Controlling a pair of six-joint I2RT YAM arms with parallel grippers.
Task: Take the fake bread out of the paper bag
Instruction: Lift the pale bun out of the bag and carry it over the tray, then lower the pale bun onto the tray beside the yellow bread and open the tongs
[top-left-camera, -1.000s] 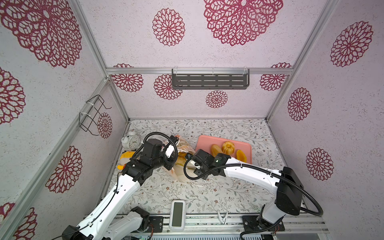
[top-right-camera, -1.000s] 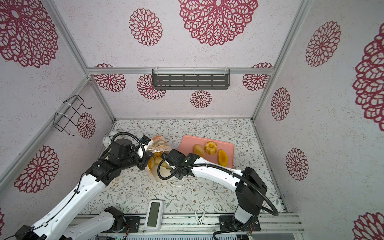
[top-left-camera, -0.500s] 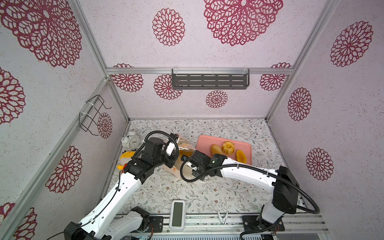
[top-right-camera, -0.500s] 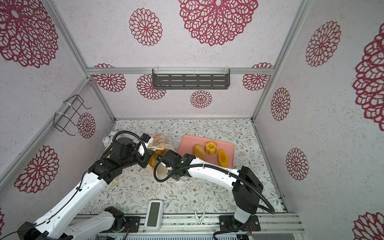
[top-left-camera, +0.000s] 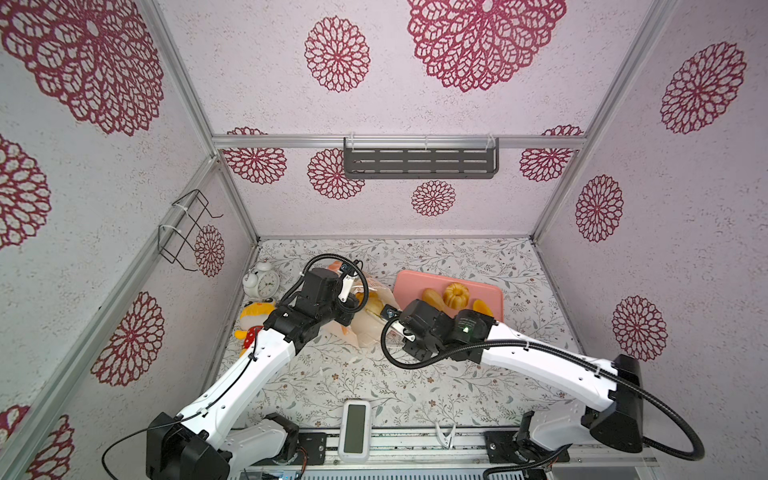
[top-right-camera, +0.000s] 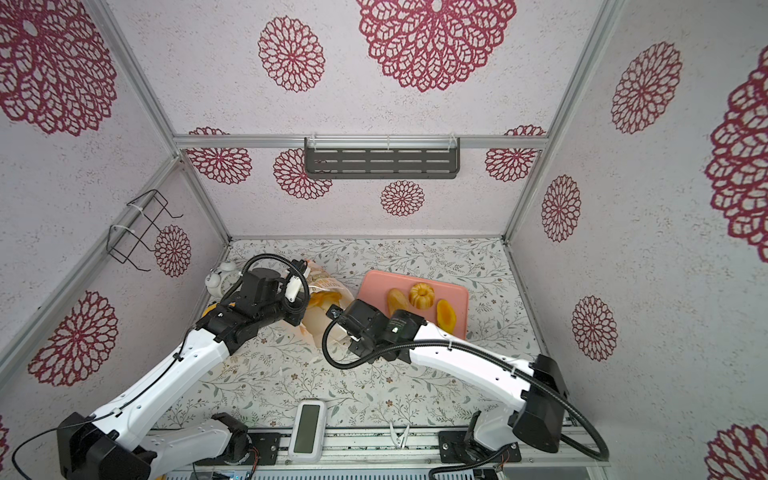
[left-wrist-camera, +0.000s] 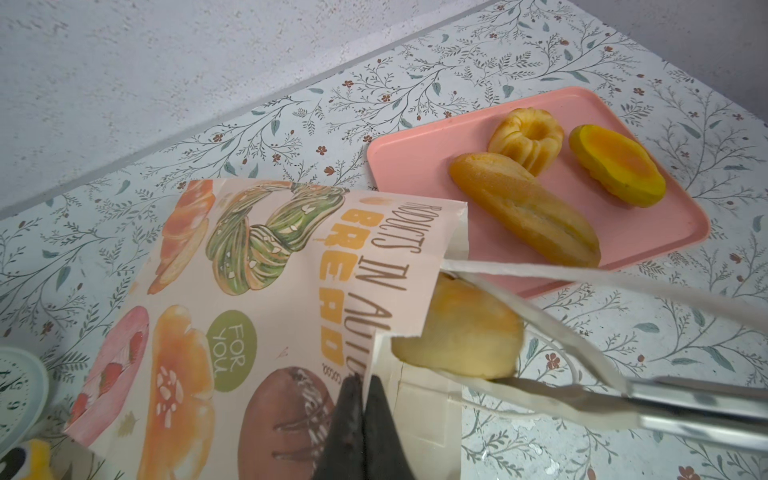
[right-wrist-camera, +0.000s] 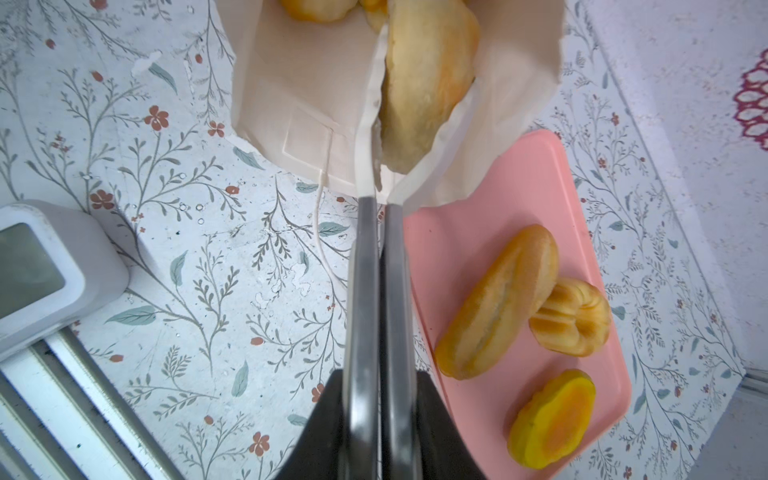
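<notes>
Right wrist view: right pincer clamped on fake bread; left pincer on paper bag rim; fake bread half hidden inside.

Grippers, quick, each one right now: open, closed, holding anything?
Left gripper: closed, pinching the paper bag at its mouth edge.
Right gripper: closed, holding a piece of fake bread.
</notes>
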